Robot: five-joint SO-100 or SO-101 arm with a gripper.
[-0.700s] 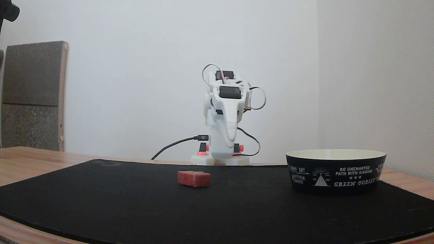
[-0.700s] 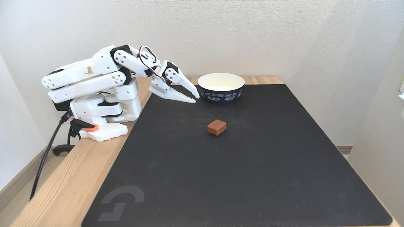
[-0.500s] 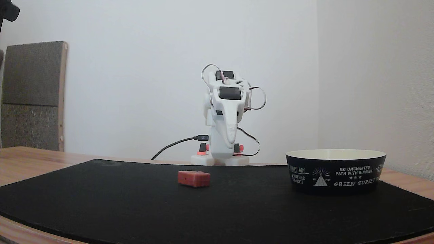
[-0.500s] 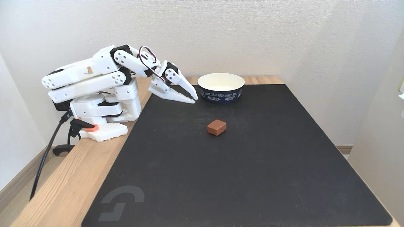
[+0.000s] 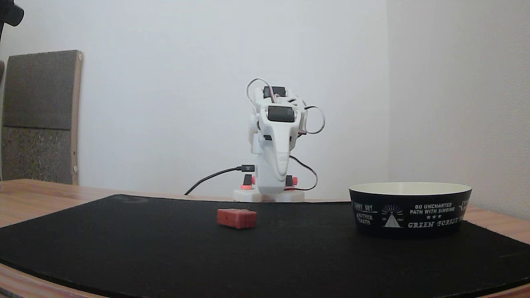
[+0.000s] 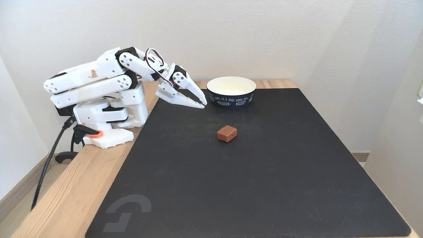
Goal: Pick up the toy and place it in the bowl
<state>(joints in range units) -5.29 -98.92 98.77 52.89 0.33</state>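
Gripper (image 6: 204, 104) hung above the black mat (image 6: 264, 185), fingers pressed nearly together and holding nothing. Red toy block (image 6: 227, 133) just sat on the mat, well apart from the empty black bowl (image 6: 231, 99).

In a fixed view from above, my base (image 6: 109, 137) sits on the table (image 6: 69, 195) just left of the mat (image 6: 251, 172). My gripper (image 6: 204, 103) hangs over the mat's far left part, close beside the bowl (image 6: 231, 99), which stands on the mat's far edge. The toy (image 6: 227, 133) lies on the mat, nearer the camera than both, apart from them.
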